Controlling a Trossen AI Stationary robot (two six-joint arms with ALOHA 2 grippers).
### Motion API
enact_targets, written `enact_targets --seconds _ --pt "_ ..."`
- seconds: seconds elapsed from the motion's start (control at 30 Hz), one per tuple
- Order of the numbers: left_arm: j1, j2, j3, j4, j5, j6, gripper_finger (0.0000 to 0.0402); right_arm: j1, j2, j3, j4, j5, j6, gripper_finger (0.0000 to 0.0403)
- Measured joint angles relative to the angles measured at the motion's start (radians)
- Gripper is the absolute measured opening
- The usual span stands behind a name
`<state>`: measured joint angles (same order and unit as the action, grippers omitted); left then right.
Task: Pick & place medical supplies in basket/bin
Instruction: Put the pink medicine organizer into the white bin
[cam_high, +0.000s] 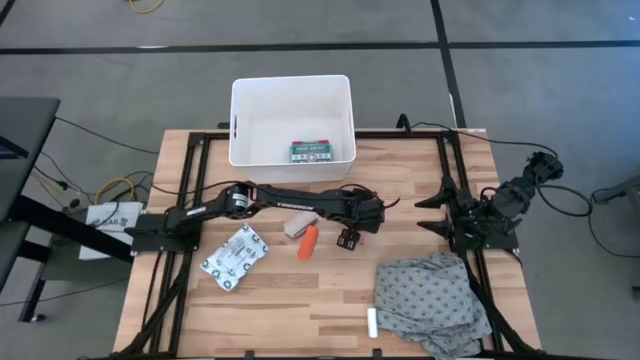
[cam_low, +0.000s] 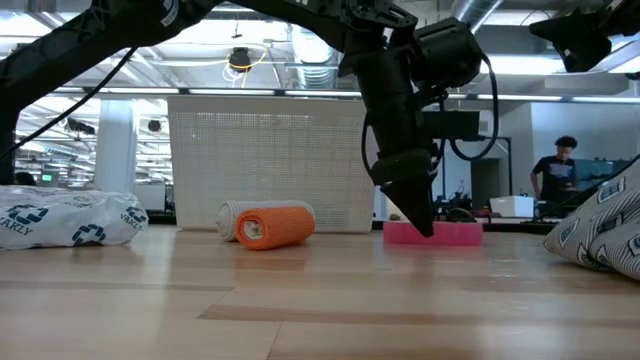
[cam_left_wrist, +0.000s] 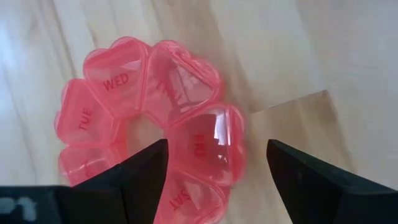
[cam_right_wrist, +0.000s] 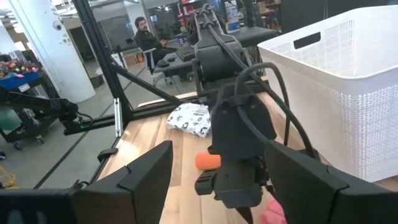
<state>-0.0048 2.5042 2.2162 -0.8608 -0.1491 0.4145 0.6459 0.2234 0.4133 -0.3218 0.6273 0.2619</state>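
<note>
The pink round supply (cam_left_wrist: 149, 118) is a ring of heart-shaped day compartments lying flat on the table, right of centre (cam_low: 445, 233). My left gripper (cam_left_wrist: 217, 158) points down over it, open: one finger (cam_left_wrist: 140, 177) stands over the ring's middle hole, the other (cam_left_wrist: 311, 180) outside the ring. In the high view the gripper (cam_high: 350, 238) hides it. The green-and-white box (cam_high: 311, 152) lies inside the white basket (cam_high: 240, 120). The orange roll (cam_high: 308, 241), beige roll (cam_high: 297, 226), printed packet (cam_high: 235, 257) and small white tube (cam_high: 372, 321) lie on the table. My right gripper (cam_right_wrist: 217, 180) waits open at the table's right edge. My left gripper comes at the pink ring from above, its open fingers either side of the compartments on one side of the ring (cam_left_wrist: 205, 140). I cannot tell whether a fingertip (cam_low: 422, 222) touches the ring or the table.
The grey patterned cloth (cam_high: 430, 295) lies bunched at the near right corner, the white tube against its left edge. The basket stands at the far edge, behind the rolls (cam_low: 270, 225). Bare wood (cam_high: 300, 310) shows toward the near edge. A person (cam_low: 555, 170) stands in the room beyond.
</note>
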Motion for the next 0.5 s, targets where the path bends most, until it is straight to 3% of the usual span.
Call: enact_targets --seconds 0.5 --pt "0.005 -0.005 0.000 0.005 -0.093 0.043 0.0265 0.000 0.000 0.000 0.000 0.000 0.000 0.0249"
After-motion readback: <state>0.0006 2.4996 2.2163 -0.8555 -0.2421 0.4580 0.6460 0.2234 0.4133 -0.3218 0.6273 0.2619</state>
